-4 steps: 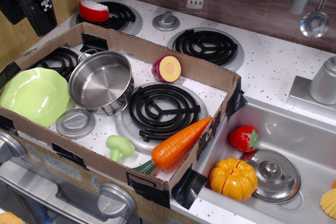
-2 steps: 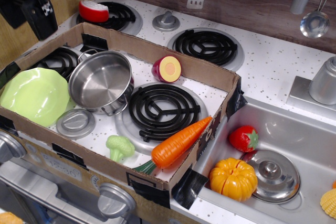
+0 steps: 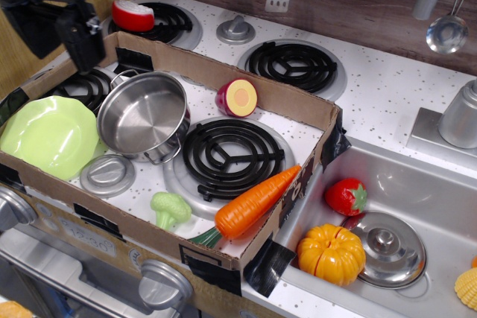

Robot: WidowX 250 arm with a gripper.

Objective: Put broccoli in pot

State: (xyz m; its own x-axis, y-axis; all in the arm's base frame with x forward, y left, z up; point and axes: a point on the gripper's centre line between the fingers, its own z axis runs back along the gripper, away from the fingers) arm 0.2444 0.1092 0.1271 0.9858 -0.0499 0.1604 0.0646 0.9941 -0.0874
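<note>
The broccoli (image 3: 169, 208) is a small pale-green floret lying on the stove top near the front wall of the cardboard box, left of the carrot (image 3: 253, 200). The pot (image 3: 143, 115) is a shiny steel saucepan, empty, standing in the box left of the front burner. My gripper (image 3: 82, 42) is black and hangs at the top left, above the box's back left corner, well behind the pot and far from the broccoli. Whether its jaws are open does not show.
A cardboard box (image 3: 291, 102) walls in the stove top. Inside are a light green plate (image 3: 48, 135), a grey stove knob (image 3: 107, 174) and a halved purple onion (image 3: 237, 97). The sink (image 3: 440, 199) at right holds a strawberry (image 3: 345, 196), a pumpkin (image 3: 331, 253) and a lid (image 3: 387, 247).
My gripper has moved right and a little down, from the top left corner toward the box's back left corner. Nothing else has moved.
</note>
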